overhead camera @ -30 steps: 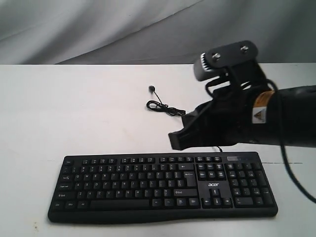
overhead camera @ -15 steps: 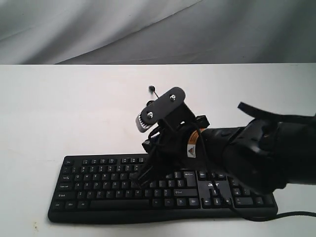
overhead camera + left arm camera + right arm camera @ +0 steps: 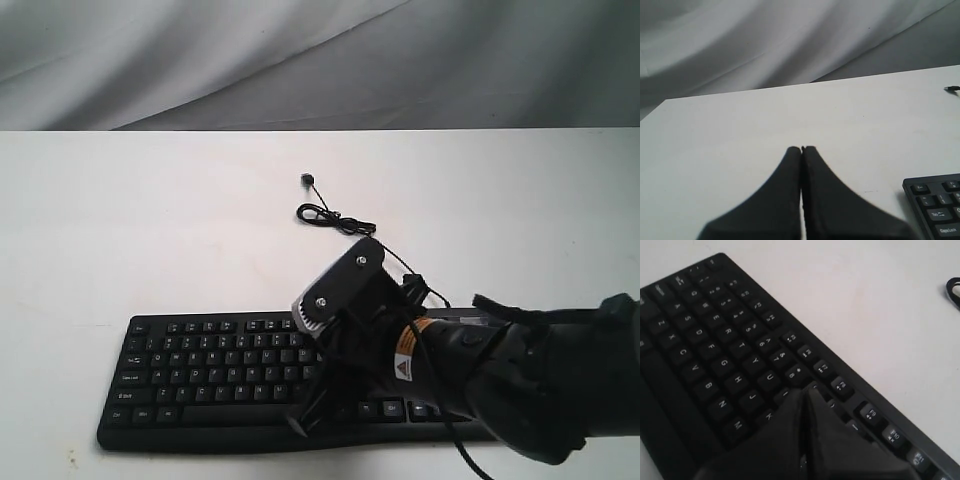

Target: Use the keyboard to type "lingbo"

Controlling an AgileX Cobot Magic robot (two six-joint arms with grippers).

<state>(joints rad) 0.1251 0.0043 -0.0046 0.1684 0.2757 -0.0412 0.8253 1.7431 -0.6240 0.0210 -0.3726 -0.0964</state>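
The black keyboard [image 3: 200, 370] lies along the near edge of the white table, and my right arm covers its right half. My right gripper [image 3: 303, 418] points down over the middle keys with its fingers pressed together. In the right wrist view the keyboard [image 3: 715, 355] fills the left and lower part of the picture, and the shut tips of the right gripper [image 3: 807, 390] sit by the I and K keys; contact with a key cannot be told. My left gripper [image 3: 801, 148] is shut and empty over bare table, left of the corner of the keyboard [image 3: 937, 205].
The keyboard's thin black cable [image 3: 335, 220] lies coiled on the table behind it, ending in a plug [image 3: 308, 180]. A grey cloth backdrop [image 3: 300, 60] hangs behind the white table [image 3: 120, 220].
My right arm has swung from above the keyboard's back right corner to the left, toward the front and down, over the middle keys. The keyboard has not moved.
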